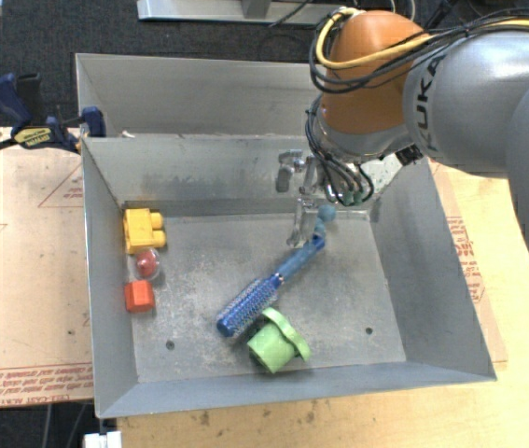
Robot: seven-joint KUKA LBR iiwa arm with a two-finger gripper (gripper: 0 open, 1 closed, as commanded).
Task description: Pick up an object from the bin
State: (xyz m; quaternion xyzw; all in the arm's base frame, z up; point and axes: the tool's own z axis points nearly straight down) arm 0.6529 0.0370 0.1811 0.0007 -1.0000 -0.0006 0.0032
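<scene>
Claw (305,234) at blue brush (266,294) hdl, maybe.

Legible text: one entry.

Dark block lettering (429,80) stands on the grey arm (493,91), on the link just right of the orange cover (371,59). The letters run along the link, turned sideways to the camera. "UKA" reads clearly. The leading letter is partly hidden at the cover's edge, behind the cables; it fits the maker's name, KUKA.
</scene>
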